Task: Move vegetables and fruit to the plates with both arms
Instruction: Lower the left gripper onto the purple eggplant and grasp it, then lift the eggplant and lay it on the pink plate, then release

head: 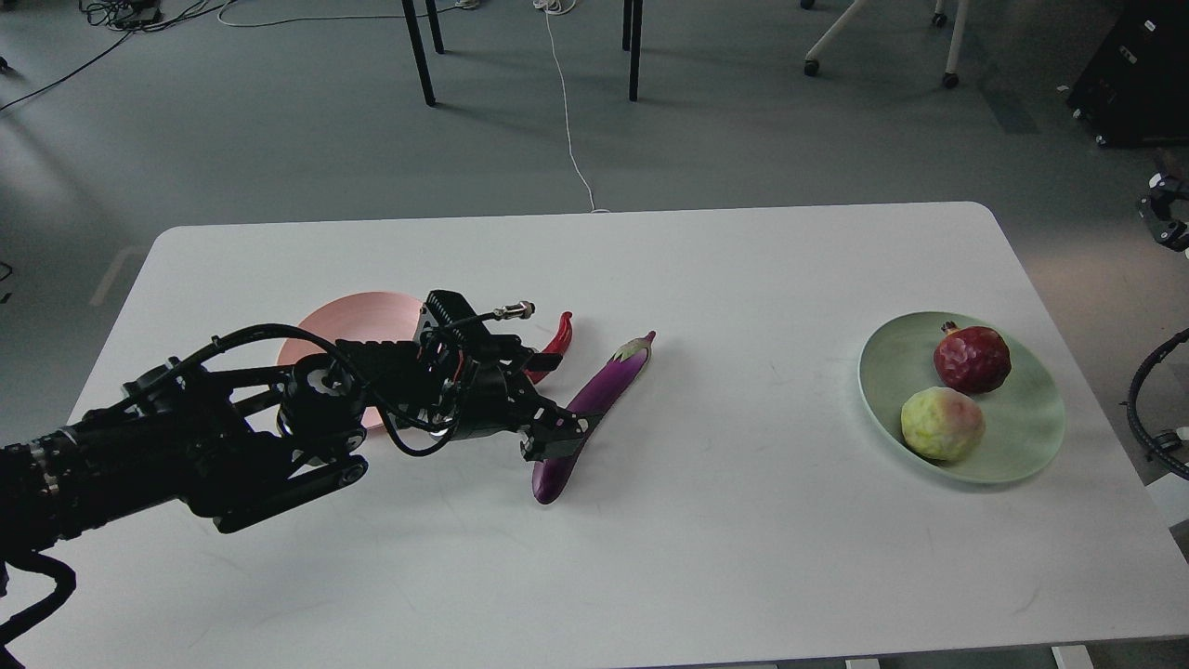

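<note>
The purple eggplant [608, 381] lies slantwise at the table's middle. My left gripper [555, 437] is down on the eggplant's lower half, its fingers open. The red chili pepper [557, 336] lies just behind the gripper, mostly hidden by the wrist. The pink plate [348, 311] is largely covered by my left arm. The mint green plate [1026, 437] at the right holds the pomegranate [972, 360] and the yellow-green fruit [942, 424]. A small dark part of my right arm's end [1167, 216] shows at the right edge, its fingers not distinguishable.
The white table [743, 557] ends close behind the plates. A black cable hose [1144, 400] hangs off the right edge. Chair legs and a white cable [568, 111] are on the floor beyond.
</note>
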Robot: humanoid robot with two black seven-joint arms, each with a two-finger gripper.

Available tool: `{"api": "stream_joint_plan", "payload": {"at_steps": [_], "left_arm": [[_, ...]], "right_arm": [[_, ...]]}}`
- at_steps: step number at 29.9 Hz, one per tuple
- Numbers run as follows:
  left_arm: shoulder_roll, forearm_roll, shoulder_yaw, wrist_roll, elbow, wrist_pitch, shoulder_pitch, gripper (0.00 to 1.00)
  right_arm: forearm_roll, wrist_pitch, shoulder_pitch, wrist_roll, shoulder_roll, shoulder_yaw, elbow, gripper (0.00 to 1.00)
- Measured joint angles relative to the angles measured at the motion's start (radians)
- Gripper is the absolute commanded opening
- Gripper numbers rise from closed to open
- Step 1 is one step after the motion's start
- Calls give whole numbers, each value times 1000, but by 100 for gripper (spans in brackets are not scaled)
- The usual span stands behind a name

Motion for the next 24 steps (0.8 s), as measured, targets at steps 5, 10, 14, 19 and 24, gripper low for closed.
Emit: {"api": "stream_joint_plan", "payload": {"at_steps": [5,10,14,19,24], "left_arm": [[-44,1,8,11,20,3,9,77],[-65,2,13,10,75,3,28,48],[-67,2,16,-1,89,4,34,32],[-61,2,18,-6,90,3,36,25],[-22,-11,7,-9,70,2,31,23]], "right_arm": [[-1,0,-2,0,13,-10,6,99],[-1,0,-2,0,16,-11,11,99],[-2,0,-2,0,9,-10,11,99],[-2,0,-2,1,6,-10,11,99],[-2,0,-2,2,7,-10,12,99]]}}
